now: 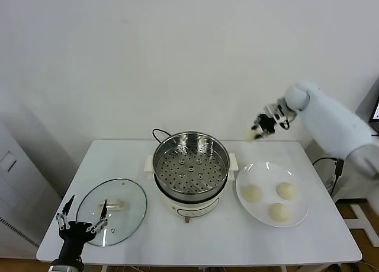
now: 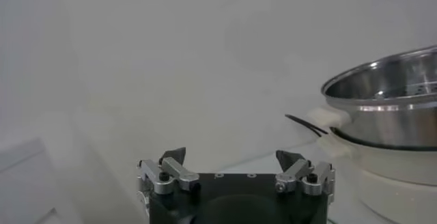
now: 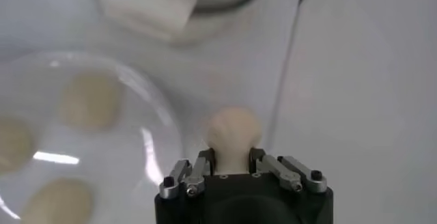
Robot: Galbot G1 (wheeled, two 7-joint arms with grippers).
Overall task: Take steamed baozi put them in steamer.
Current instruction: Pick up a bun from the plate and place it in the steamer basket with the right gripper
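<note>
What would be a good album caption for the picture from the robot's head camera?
Right gripper lifts one baozi above the table, three wait on the plate, steamer open, left gripper idle by the glass lid.

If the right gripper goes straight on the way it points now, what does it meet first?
Likely bare table beside the plate; the right gripper, shut on a baozi, points down there. Depth is unclear.

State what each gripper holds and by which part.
The right gripper holds one baozi by its sides, raised above the table behind the plate. The left gripper is open and holds nothing.
</note>
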